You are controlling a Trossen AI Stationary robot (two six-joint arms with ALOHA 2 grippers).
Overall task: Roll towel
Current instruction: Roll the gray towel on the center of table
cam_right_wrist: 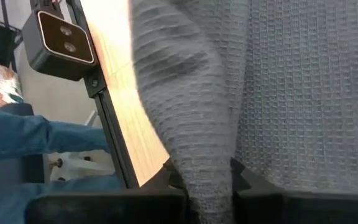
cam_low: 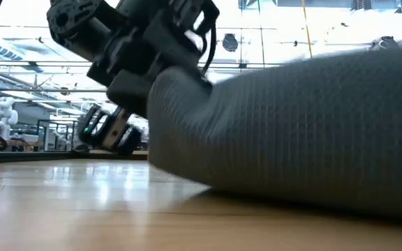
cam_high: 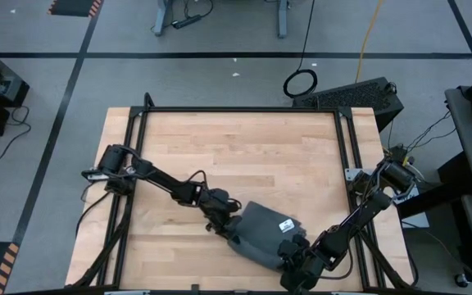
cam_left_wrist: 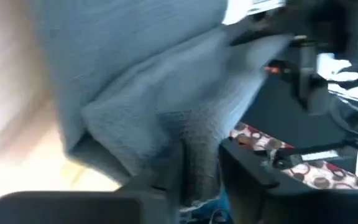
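The dark grey towel point(cam_high: 262, 232) lies folded in a rough rectangle on the wooden table near its front edge, a small white tag point(cam_high: 286, 225) on top. In the low view the towel point(cam_low: 299, 132) fills the right half. My left gripper point(cam_high: 224, 229) is at the towel's left end, partly open and opening around cloth. My right gripper point(cam_high: 295, 260) is at the towel's near right end, shut on cloth. My left gripper has a bunched fold of the towel point(cam_left_wrist: 197, 155) between its two fingers, several layers. It comes slanting from the table's left. That end is raised a little while the rest lies on the table. My right gripper pinches a gathered fold of the towel point(cam_right_wrist: 207, 168) between its two fingers, coming from the near right. The cloth runs away from the fingers in a thick ridge; the rest lies on the table.
The black table frame point(cam_high: 236, 109) runs round the wooden top. Bare wood point(cam_high: 244, 156) lies behind the towel. A camera block point(cam_right_wrist: 58, 40) sits on the frame rail at the table's near edge. Beyond it show a person's blue trouser legs.
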